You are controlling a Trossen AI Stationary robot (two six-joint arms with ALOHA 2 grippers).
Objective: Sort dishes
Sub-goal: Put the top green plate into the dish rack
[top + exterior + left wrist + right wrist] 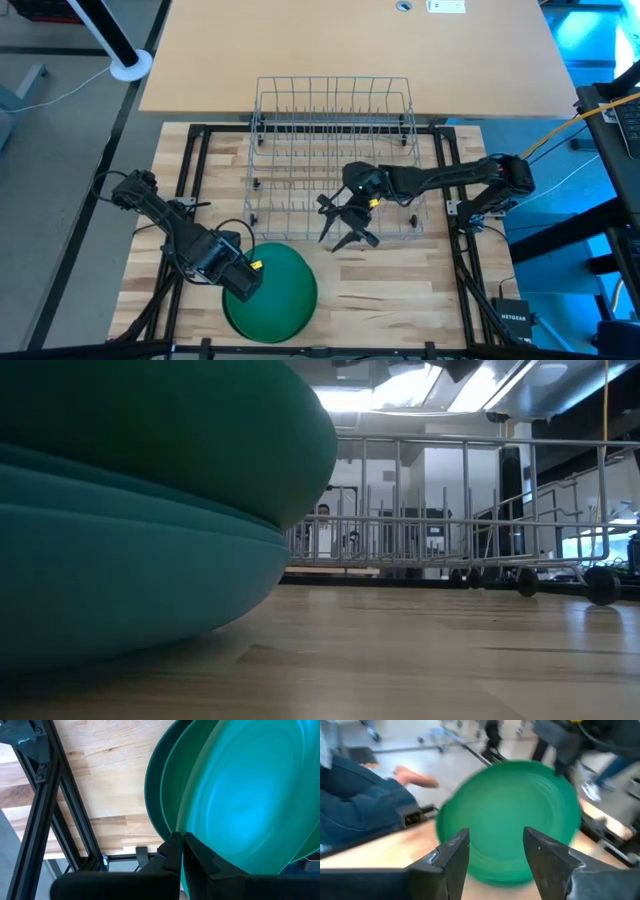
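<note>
The left gripper had its fingers clamped on the top plate's near rim, while the right gripper, fingers apart, faced it from the rack side.

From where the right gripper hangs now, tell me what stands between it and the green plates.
Nothing visible. The right gripper, open, hangs at the wire rack's front edge; only bare table lies between it and the stack of green plates. The left gripper is shut on the top plate's left rim.
</note>
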